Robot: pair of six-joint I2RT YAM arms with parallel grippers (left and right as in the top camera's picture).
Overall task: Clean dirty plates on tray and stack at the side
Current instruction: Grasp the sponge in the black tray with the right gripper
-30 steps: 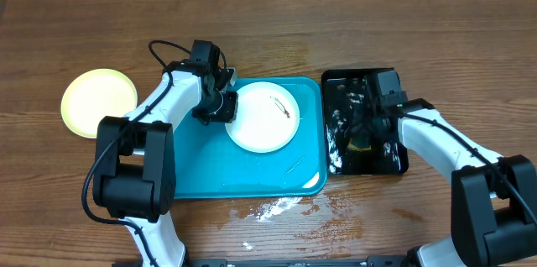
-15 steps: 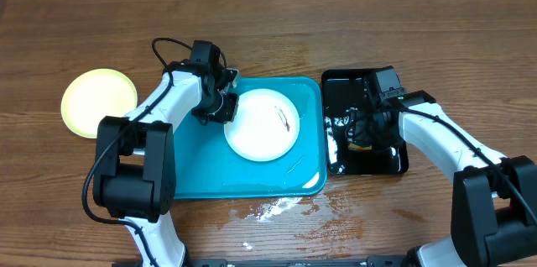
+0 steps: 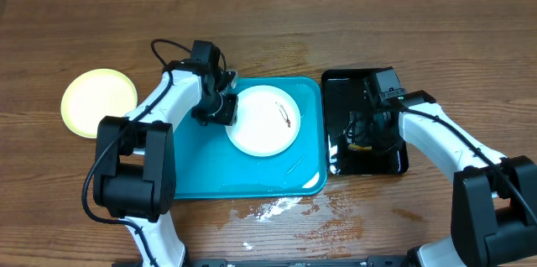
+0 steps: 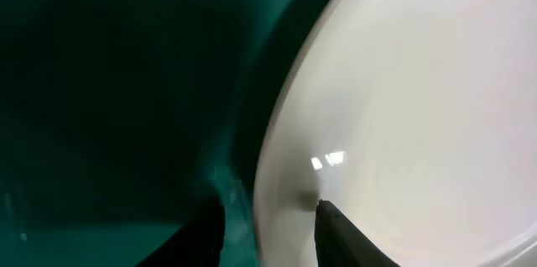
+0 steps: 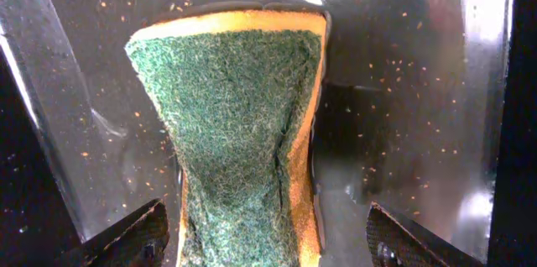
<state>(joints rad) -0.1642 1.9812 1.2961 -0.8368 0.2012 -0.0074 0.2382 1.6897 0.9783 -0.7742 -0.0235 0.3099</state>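
Observation:
One white plate (image 3: pixel 263 123) with a small brown smear lies on the turquoise tray (image 3: pixel 210 166). My left gripper (image 3: pixel 225 109) is open around its left rim. In the left wrist view the gripper (image 4: pixel 270 208) has one finger on each side of the plate's rim (image 4: pixel 285 191), above the tray floor (image 4: pixel 101 91). The pale yellow-green plate (image 3: pixel 99 102) lies on the table at the far left. No second white plate is in view. My right gripper (image 3: pixel 362 126) hangs open over a green-and-yellow sponge (image 5: pixel 235 116); its fingers (image 5: pixel 151 229) stand on either side of the sponge.
The sponge (image 3: pixel 361 143) lies in the wet glossy black tray (image 3: pixel 340 91) to the right of the turquoise tray. The black tray floor (image 5: pixel 403 65) is speckled with crumbs. A puddle of water (image 3: pixel 277 208) lies on the wood in front of the turquoise tray.
The white plate tipped and shifted slightly at the left gripper, then settled back. The right arm drew a little toward the near side over the black tray.

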